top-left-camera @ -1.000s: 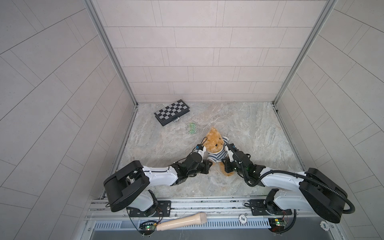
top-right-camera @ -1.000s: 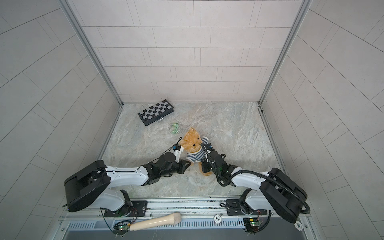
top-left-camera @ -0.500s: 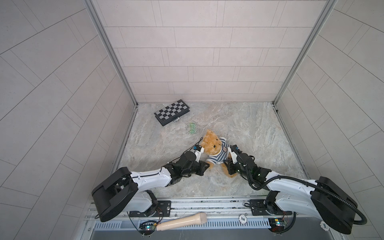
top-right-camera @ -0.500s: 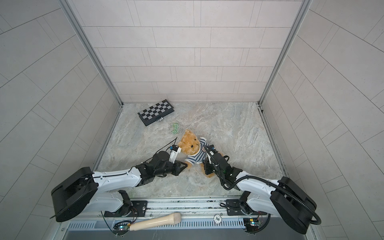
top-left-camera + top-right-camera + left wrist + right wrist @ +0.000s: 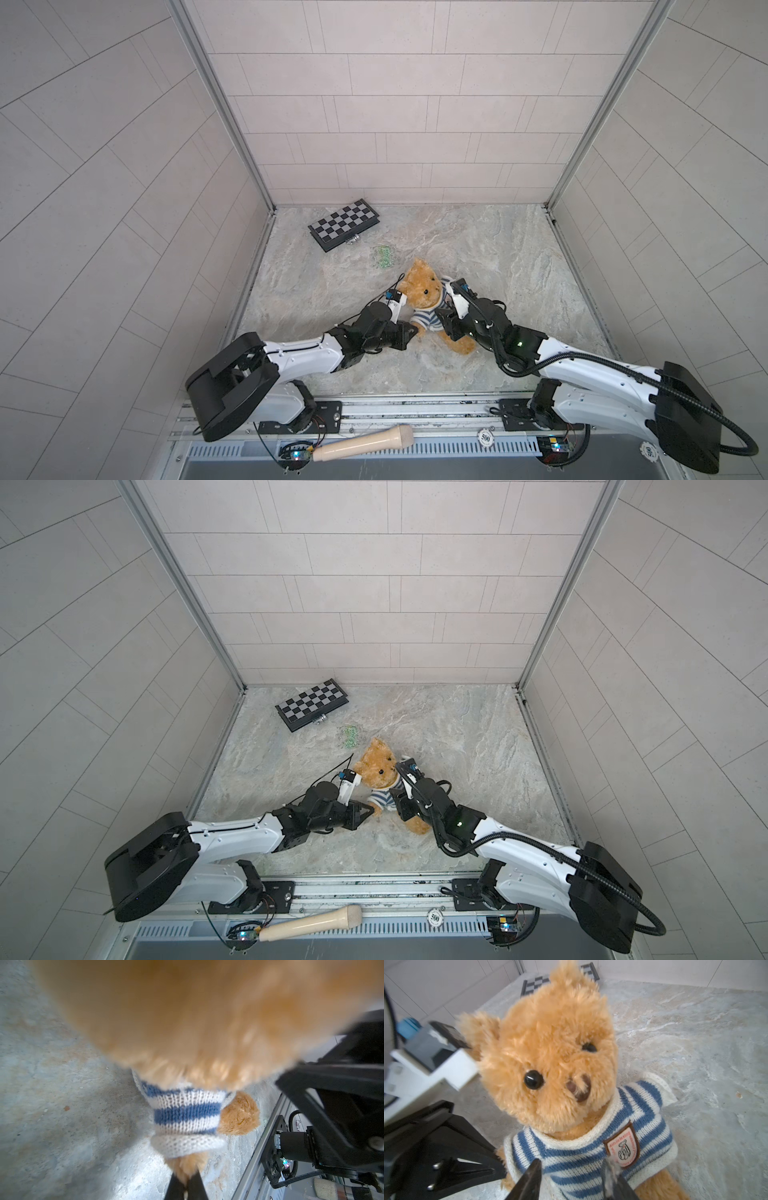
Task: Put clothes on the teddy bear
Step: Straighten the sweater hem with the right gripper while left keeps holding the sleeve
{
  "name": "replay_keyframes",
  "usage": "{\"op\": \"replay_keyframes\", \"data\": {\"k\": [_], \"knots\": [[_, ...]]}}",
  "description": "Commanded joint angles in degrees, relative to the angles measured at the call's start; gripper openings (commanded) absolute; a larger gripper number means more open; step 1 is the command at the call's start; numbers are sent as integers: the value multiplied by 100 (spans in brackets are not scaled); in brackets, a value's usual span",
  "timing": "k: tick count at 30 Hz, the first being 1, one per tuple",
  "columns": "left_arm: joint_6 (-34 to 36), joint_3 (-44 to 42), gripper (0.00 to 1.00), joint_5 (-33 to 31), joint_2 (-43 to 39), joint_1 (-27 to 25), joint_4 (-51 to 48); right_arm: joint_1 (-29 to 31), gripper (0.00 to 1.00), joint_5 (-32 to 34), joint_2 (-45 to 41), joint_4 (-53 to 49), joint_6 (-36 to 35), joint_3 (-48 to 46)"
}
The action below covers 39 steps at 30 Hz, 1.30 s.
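The teddy bear (image 5: 423, 286) (image 5: 378, 766) sits upright on the marble floor in a blue and white striped sweater (image 5: 430, 318) (image 5: 581, 1157). My left gripper (image 5: 415, 330) (image 5: 369, 808) (image 5: 188, 1180) is shut on the bear's paw, which sticks out of a sleeve cuff (image 5: 187, 1145). The bear's fur (image 5: 187, 1012) fills most of the left wrist view. My right gripper (image 5: 445, 328) (image 5: 399, 808) (image 5: 572, 1164) is open. Its fingertips stand on either side of the sweater's lower front, just below the badge (image 5: 623, 1147). The bear's face (image 5: 550, 1059) looks toward the right wrist camera.
A folded chessboard (image 5: 344, 224) (image 5: 312, 703) lies at the back left near the wall. A small green tangle (image 5: 383, 257) (image 5: 349, 735) lies just behind the bear. A wooden pestle-like handle (image 5: 365, 442) rests on the front rail. Tiled walls close in three sides.
My right gripper's jaws have spread apart at the sweater front. The left gripper stays shut on the paw, and the bear has barely shifted.
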Motion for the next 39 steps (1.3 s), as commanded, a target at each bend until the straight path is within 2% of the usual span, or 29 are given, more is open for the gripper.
{"op": "replay_keyframes", "data": {"k": [1, 8, 12, 15, 21, 28, 35, 39], "knots": [[65, 51, 0, 2, -52, 20, 11, 16, 48, 121, 394, 60, -162, 101], [65, 65, 0, 7, -87, 8, 73, 16, 38, 103, 954, 412, -236, 211], [115, 67, 0, 28, -143, 16, 8, -26, 14, 296, 1042, 513, -225, 157], [177, 31, 0, 6, -229, 23, -97, -80, 1, 471, 988, 427, -244, 147], [321, -89, 0, 67, -422, 110, -316, -382, 0, 849, 615, 280, -146, -52], [655, -146, 0, 289, -463, 213, -628, -1033, 0, 261, 495, 406, 109, -191], [975, -239, 0, 811, -645, 288, -795, -1254, 0, 127, 697, 664, 256, -308], [1043, -152, 0, 938, -860, 293, -762, -1242, 0, -467, 665, 812, 100, -244]]}}
